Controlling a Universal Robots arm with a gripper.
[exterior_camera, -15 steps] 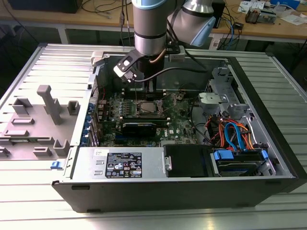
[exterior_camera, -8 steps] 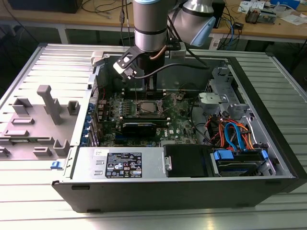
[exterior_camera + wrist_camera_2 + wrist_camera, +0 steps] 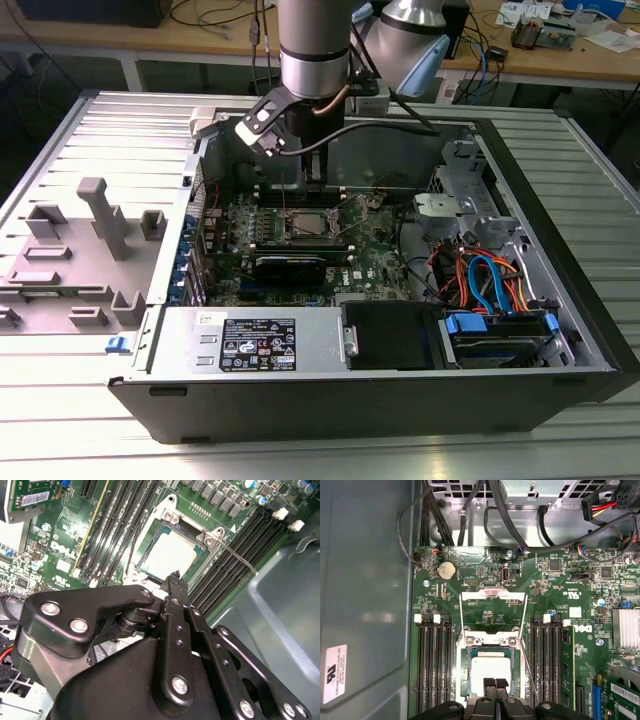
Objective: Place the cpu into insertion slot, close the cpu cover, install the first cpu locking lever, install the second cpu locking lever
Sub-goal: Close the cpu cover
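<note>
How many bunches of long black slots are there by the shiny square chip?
2. One bank of memory slots lies along one side of the cpu, the other bank along the opposite side. The gripper covers their near ends, so more could be hidden.

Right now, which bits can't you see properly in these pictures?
- First wrist view: the near edge of the cpu is hidden behind the gripper.
- Second wrist view: the edge of the insertion slot nearest the gripper is covered by the gripper's black body.
- Exterior view: the insertion slot is too small to tell whether the cpu lies flat in it.
</note>
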